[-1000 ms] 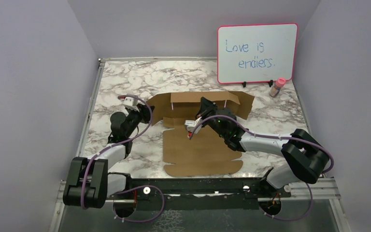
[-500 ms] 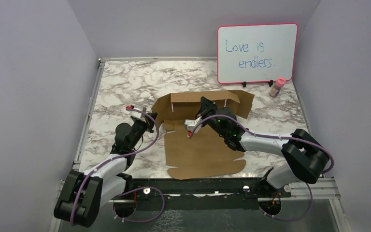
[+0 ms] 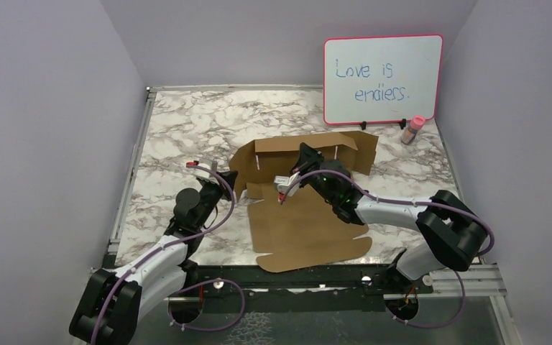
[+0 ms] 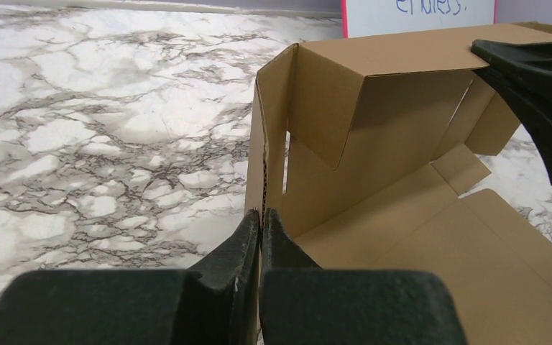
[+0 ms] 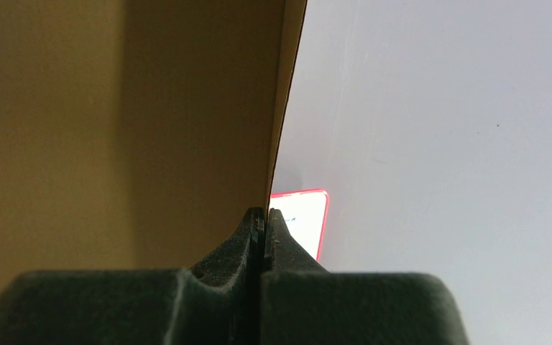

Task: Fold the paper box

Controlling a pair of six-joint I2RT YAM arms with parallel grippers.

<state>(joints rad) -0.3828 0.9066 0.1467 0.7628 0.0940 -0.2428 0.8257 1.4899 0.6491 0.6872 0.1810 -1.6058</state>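
My left fingers [image 4: 260,224] are clenching the box's [image 3: 309,226] side flap [image 4: 277,108], standing it upright. My right fingers [image 5: 264,224] are pinching the raised rear wall [image 4: 402,133]. The box is sitting mid-bench [image 3: 187,129]. I am recommending swinging the flap inward squarely along its crease.

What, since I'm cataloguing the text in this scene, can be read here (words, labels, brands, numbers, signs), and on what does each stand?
"Love is" above "endless.": blue handwriting on the pink-framed whiteboard; the left wrist view cuts it off.
On the pink-capped bottle: any label is too small to read.
On the paper box: no print shows.
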